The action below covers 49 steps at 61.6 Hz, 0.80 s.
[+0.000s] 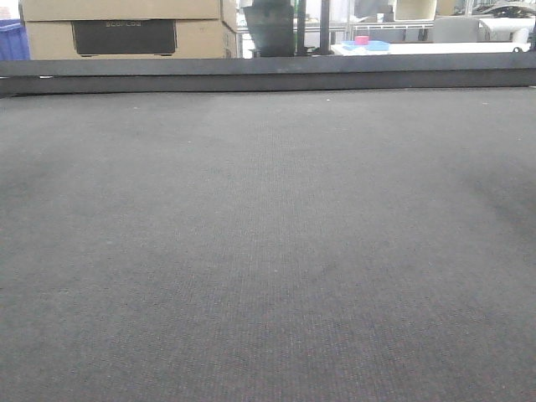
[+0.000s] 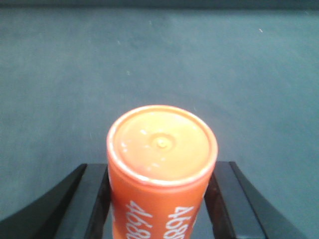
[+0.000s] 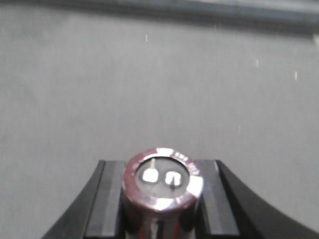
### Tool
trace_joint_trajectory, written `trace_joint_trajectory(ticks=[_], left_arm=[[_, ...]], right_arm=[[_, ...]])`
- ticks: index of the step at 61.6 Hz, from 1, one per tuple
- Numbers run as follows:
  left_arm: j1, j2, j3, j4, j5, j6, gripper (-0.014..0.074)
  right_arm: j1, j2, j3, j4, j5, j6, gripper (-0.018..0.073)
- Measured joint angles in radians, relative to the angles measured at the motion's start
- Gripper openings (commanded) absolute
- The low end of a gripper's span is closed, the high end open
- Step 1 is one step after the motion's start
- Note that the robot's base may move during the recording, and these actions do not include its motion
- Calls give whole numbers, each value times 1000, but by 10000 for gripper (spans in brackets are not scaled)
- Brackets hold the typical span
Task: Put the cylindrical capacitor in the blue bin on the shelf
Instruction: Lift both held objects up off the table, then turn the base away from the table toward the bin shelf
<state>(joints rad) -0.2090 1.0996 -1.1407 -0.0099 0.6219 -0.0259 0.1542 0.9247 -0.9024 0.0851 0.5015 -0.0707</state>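
Work surface: a dark grey woven mat fills the front view, with a raised dark edge along its far side.

Cardboard box: stands beyond that edge at upper left and carries a black panel. A blue object beside it is cut off by the frame, so I cannot tell what it is.

Left gripper: its two black fingers are closed to the width of an orange cylinder, pressing on both of its sides. The cylinder is upright, with white digits on its wall.

Right gripper: clamped on the cylindrical capacitor, with the pads touching its maroon sleeve on either side. The capacitor is upright above the grey mat, with its silvery rim and two terminals facing the wrist camera.
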Motion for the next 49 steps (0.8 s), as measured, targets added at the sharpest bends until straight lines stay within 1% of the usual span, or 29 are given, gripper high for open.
trace_joint_trajectory(ticks=[4, 13, 29, 38, 49], left_arm=[[0, -51, 20, 0, 32, 0, -111], [0, -159, 115, -2, 47, 0, -111], [0, -349, 263, -2, 59, 0, -111], [0, -438, 278, 0, 61, 0, -111], [0, -474, 278, 18, 61, 0, -111]], right_arm=[[0, -53, 59, 0, 5, 0, -163], [0, -184, 152, 0, 17, 0, -163], [0, -403, 165, 0, 35, 0, -163], [0, -483, 165, 0, 35, 0, -163], [0, -530, 165, 4, 35, 0, -163]])
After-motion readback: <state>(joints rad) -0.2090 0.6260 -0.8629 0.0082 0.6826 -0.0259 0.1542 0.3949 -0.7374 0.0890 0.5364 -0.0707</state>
